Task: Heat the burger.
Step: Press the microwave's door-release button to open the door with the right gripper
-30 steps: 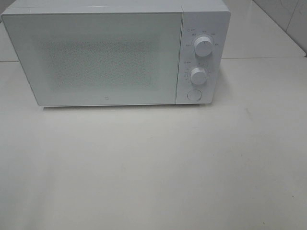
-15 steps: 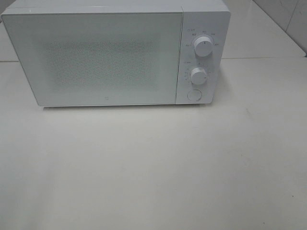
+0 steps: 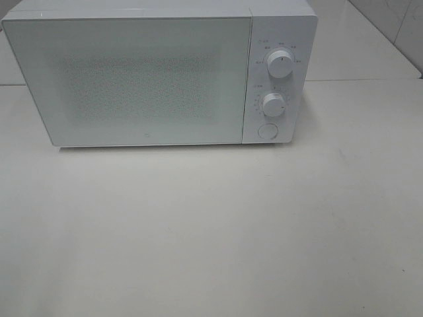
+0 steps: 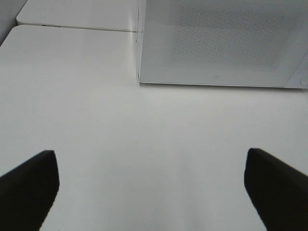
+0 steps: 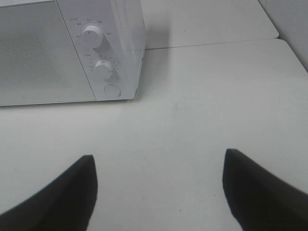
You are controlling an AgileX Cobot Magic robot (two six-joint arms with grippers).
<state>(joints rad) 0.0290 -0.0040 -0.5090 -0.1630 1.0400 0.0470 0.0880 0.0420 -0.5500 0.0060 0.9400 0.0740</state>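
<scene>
Firstly, at the left, the left gripper (image 4: 149,159) was poised over the white table (image 3: 211,238), its dark fingers (image 4: 29,187) spread wide with only bare tabletop between them. It faced the left front corner of the white microwave (image 3: 158,72), which stood well apart from it at the rear of the table. The microwave's door (image 3: 125,86) was shut, and its speckled window panel gave no view of the interior. To the right of the door, the control panel carried an upper knob (image 3: 280,65), a lower knob (image 3: 273,104) directly beneath it and a round button (image 3: 267,131) at the bottom. The markings around the knobs were too small to read. A seam in the surface ran behind the microwave, with a second tabletop (image 3: 357,46) beyond it. At the right, the right gripper (image 5: 159,156) was likewise poised over the table, facing the control panel from a distance. Its fingers (image 5: 260,192) stood well apart and held nothing. The position of the burger could not be determined from any of the three views.
</scene>
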